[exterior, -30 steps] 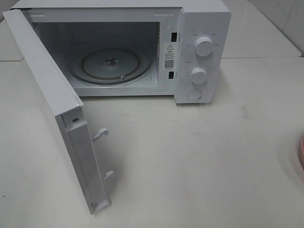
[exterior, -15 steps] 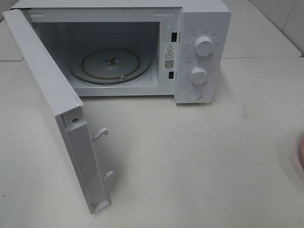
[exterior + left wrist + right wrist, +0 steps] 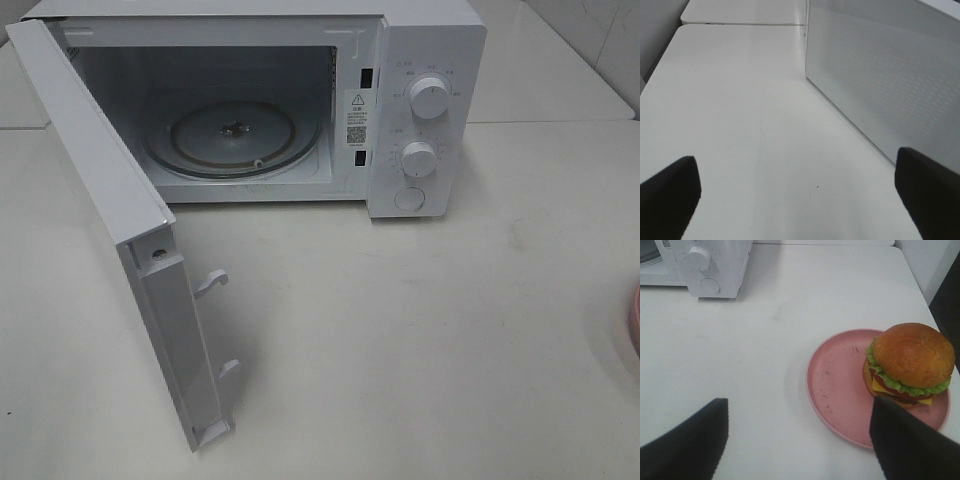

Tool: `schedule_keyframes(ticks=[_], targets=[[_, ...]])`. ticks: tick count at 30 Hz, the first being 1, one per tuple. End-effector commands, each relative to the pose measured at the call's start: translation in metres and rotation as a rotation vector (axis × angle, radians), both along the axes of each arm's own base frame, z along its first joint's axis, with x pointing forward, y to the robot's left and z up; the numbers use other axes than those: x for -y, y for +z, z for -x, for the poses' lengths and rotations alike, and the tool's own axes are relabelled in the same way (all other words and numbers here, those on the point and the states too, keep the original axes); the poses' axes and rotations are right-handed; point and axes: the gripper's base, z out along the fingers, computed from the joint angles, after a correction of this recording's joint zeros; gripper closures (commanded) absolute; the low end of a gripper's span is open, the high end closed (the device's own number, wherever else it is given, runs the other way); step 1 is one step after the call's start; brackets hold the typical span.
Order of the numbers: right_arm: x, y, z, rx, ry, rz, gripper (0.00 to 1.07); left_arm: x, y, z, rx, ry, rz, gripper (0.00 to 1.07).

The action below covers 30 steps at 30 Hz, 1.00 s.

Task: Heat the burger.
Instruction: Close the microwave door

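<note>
Right, both hands gape empty; the right hand (image 3: 797, 440) should straddle the burger (image 3: 909, 364) squarely, low right of frame on its pink plate (image 3: 840, 390), gripping gently.

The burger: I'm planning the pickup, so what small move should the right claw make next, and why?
Probably ease the right claw forward and over to the burger, jaws straddling the bun. The claw is open and empty, short of the pink plate, with the burger on the plate's far side. The microwave already stands with its door wide open and its turntable bare.
</note>
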Motion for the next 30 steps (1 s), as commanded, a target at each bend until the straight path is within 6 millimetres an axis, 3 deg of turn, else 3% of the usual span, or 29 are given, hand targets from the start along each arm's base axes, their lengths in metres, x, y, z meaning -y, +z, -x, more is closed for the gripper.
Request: schedule_keyframes(ticks=[1, 7, 9, 10, 12, 13, 14, 15, 16, 18, 25, 30], targets=[[0.001, 0.0, 0.003, 0.037, 0.002, 0.005, 0.31, 0.0, 0.014, -0.007, 0.051, 0.002, 0.012, 0.09], [0.001, 0.0, 0.003, 0.037, 0.002, 0.005, 0.31, -0.001, 0.018, -0.022, 0.033, 0.008, 0.011, 0.18], [0.001, 0.0, 0.003, 0.037, 0.002, 0.005, 0.31, -0.002, 0.021, -0.034, 0.031, 0.011, 0.012, 0.35], [0.001, 0.0, 0.003, 0.037, 0.002, 0.005, 0.31, -0.002, 0.021, -0.034, 0.031, 0.011, 0.012, 0.35], [0.001, 0.0, 0.003, 0.037, 0.002, 0.005, 0.31, -0.004, 0.023, -0.05, 0.008, 0.015, 0.016, 0.57], [0.001, 0.0, 0.003, 0.037, 0.002, 0.005, 0.31, -0.004, 0.023, -0.05, 0.008, 0.015, 0.016, 0.57], [0.001, 0.0, 0.003, 0.037, 0.002, 0.005, 0.31, -0.004, 0.023, -0.054, 0.004, 0.016, 0.017, 0.71], [0.001, 0.0, 0.003, 0.037, 0.002, 0.005, 0.31, -0.004, 0.023, -0.057, -0.001, 0.017, 0.026, 0.79], [0.001, 0.0, 0.003, 0.037, 0.002, 0.005, 0.31, -0.004, 0.023, -0.057, -0.001, 0.017, 0.026, 0.79], [0.001, 0.0, 0.003, 0.037, 0.002, 0.005, 0.31, -0.004, 0.024, -0.073, -0.011, 0.018, 0.051, 1.07], [0.001, 0.0, 0.003, 0.037, 0.002, 0.005, 0.31, -0.006, 0.018, -0.097, 0.043, 0.019, 0.025, 1.07], [0.001, 0.0, 0.003, 0.037, 0.002, 0.005, 0.31, -0.008, -0.003, -0.117, 0.115, 0.027, 0.019, 1.07]])
